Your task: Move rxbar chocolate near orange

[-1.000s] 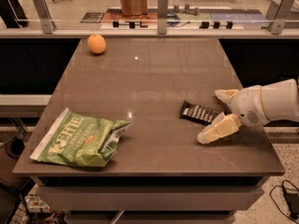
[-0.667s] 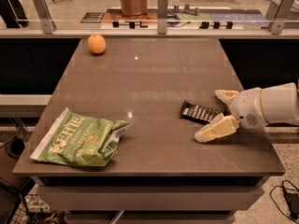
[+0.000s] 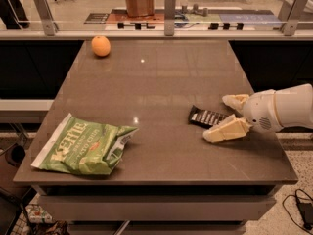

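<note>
The rxbar chocolate (image 3: pixel 207 117) is a small flat black bar with white lettering, lying on the brown table (image 3: pixel 166 82) at the right. My gripper (image 3: pixel 218 118) reaches in from the right edge, open, with one cream finger behind the bar's right end and the other finger in front of it. The bar lies between the fingers. The orange (image 3: pixel 100 46) sits at the table's far left corner, far from the bar and the gripper.
A large green chip bag (image 3: pixel 83 146) lies at the front left of the table. A glass railing with metal posts (image 3: pixel 169 12) runs behind the table's far edge. A cable (image 3: pixel 302 207) lies on the floor at the lower right.
The gripper has shifted slightly left along the bar. The bar, orange and chip bag have not moved.
</note>
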Available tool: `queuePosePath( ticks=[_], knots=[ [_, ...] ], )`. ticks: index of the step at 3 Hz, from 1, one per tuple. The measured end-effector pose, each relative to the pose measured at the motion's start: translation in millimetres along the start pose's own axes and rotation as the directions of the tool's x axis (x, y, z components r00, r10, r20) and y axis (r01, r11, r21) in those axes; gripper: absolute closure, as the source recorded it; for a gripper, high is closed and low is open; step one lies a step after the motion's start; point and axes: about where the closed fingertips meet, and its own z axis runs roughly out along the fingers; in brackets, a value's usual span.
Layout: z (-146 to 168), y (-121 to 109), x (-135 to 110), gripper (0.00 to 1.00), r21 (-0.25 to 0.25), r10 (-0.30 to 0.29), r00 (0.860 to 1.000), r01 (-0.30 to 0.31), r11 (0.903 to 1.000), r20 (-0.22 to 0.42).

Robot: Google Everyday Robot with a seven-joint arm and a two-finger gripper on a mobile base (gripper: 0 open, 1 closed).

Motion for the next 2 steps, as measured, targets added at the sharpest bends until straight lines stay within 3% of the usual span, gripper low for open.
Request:
queuePosePath(
  ticks=[1,2],
  knots=[
    [-3.2,0.2,-4.1,0.88,0.0,0.0,1.0,0.0,1.0,0.0],
    [-5.2,0.5,-7.0,1.0,-0.001,0.0,1.0,0.0,1.0,0.0]
  ],
)
